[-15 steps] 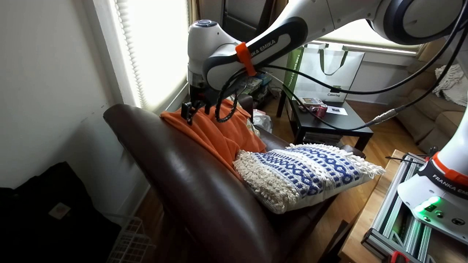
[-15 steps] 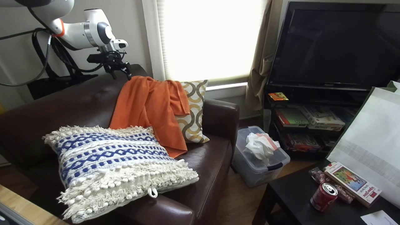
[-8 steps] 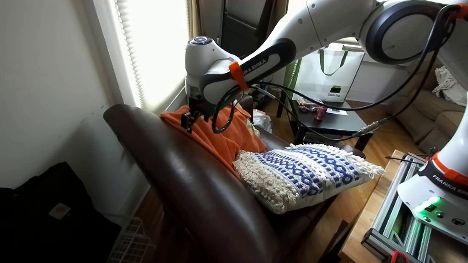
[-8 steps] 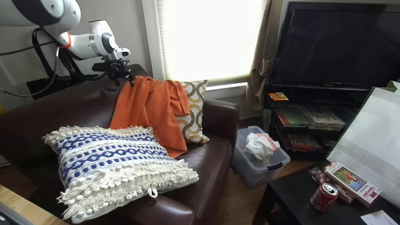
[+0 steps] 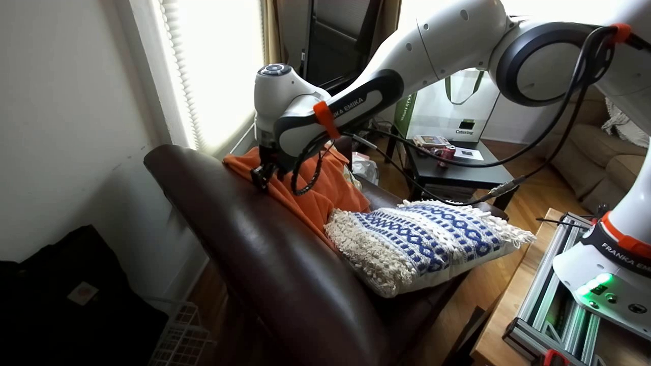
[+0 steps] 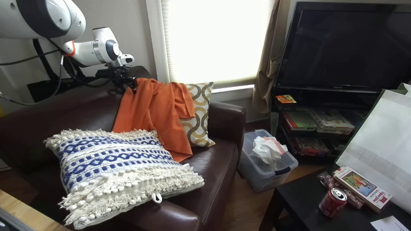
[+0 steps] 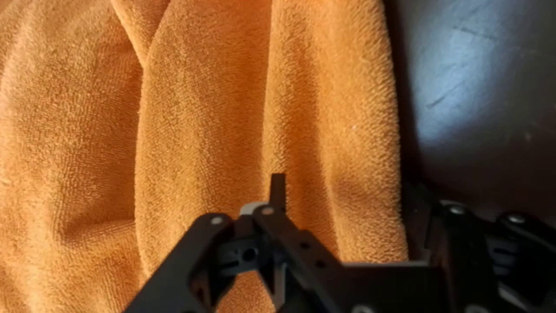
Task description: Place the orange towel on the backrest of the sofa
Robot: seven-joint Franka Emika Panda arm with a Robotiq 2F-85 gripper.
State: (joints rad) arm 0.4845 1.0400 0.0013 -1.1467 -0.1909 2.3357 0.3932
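The orange towel (image 5: 320, 178) lies in folds over the front of the dark brown sofa. Its upper edge rests against the backrest (image 5: 244, 239), and it partly covers a patterned cushion (image 6: 199, 118). My gripper (image 6: 129, 87) is at the towel's upper left edge, close above it. In the wrist view, my gripper (image 7: 347, 191) is open. One finger is over the orange towel (image 7: 195, 108) and the other is beyond its edge, over the dark backrest (image 7: 469, 95). The towel's edge lies between the fingers. Whether the fingertips touch the towel cannot be told.
A blue-and-white fringed pillow (image 6: 118, 157) lies on the sofa beside the towel. A window blind (image 5: 218, 76) is behind the gripper. A black table (image 5: 457, 170) holds a red can (image 6: 333, 202) and books. A clear bin (image 6: 266, 166) stands by the sofa.
The arm and gripper have moved down to the towel's upper edge near the backrest. The towel, pillow and cushion have not visibly moved.
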